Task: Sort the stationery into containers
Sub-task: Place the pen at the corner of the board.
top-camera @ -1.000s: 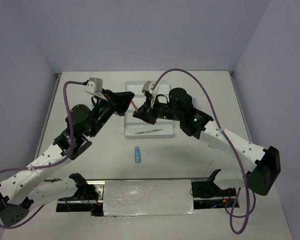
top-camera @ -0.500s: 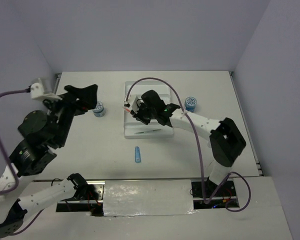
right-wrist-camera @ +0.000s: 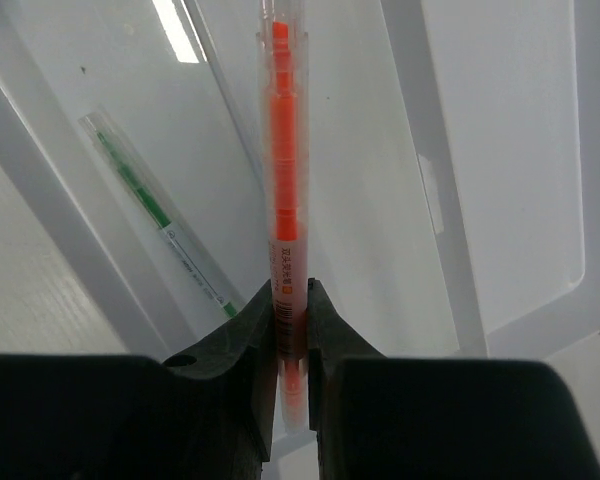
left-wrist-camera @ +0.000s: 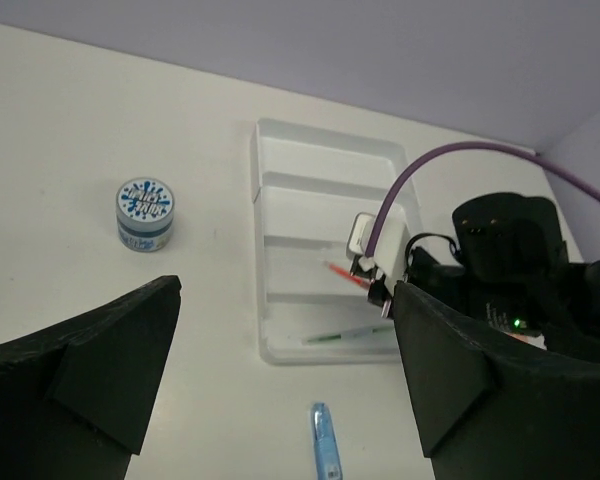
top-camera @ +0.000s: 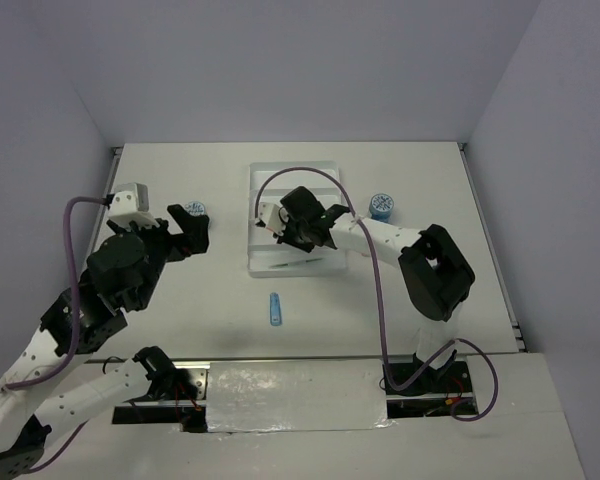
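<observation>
Right gripper [right-wrist-camera: 290, 315] clamped on orange pen [right-wrist-camera: 282, 150], held over the middle of the tray [top-camera: 295, 175]; its arm hides part of the tray from above. Green pen [top-camera: 295, 263] lies in the nearest compartment. Left gripper [top-camera: 188, 232] jaws wide, empty, left of the tray, left tub [top-camera: 193, 211] just beyond it. Right tub [top-camera: 381, 207] right of the tray. Blue-white tube [top-camera: 275, 308] on the table, near side. Count: two pens, two tubs, one tube, one tray.

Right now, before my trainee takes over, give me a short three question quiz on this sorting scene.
1. True or false: the right gripper is shut on the orange pen.
2. What lies in the tray's compartment nearest the arm bases? A green pen, B scissors, C a ruler.
3. How many patterned tubs stand on the table?
Key: 1 true; 2 A; 3 two.
</observation>
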You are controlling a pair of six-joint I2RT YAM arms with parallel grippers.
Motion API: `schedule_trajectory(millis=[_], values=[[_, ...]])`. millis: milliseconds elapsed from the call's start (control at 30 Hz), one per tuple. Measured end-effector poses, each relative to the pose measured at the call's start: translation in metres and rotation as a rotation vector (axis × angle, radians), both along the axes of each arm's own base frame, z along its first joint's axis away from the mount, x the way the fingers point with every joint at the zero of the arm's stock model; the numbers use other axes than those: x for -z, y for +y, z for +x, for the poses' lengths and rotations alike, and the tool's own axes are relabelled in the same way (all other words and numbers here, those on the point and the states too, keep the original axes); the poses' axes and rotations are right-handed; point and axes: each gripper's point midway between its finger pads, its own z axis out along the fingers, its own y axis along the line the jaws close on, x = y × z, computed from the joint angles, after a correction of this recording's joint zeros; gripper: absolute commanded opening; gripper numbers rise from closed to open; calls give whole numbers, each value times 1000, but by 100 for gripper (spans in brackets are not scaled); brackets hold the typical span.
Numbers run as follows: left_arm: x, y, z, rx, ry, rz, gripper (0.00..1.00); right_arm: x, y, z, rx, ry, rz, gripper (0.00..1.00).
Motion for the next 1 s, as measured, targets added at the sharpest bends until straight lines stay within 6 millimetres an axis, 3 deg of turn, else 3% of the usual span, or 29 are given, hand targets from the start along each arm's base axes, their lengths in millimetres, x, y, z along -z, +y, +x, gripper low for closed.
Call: schedule_trajectory(millis=[233,733,767,967,1000], values=[[19,1,-3,8,61,50,99,9,-6,-6,13,31,-5,14],[33,15,-14,-11,107,100,99,17,-9,-16,46,73,11,29],[33,15,-14,-12,108,101,99,17,-9,-16,47,72,13,37],[35,17,-14,-18,116,111,99,13,-13,-18,76,66,22,39],[35,17,-14,-19,116,111,99,9,-13,-18,85,61,31,50]])
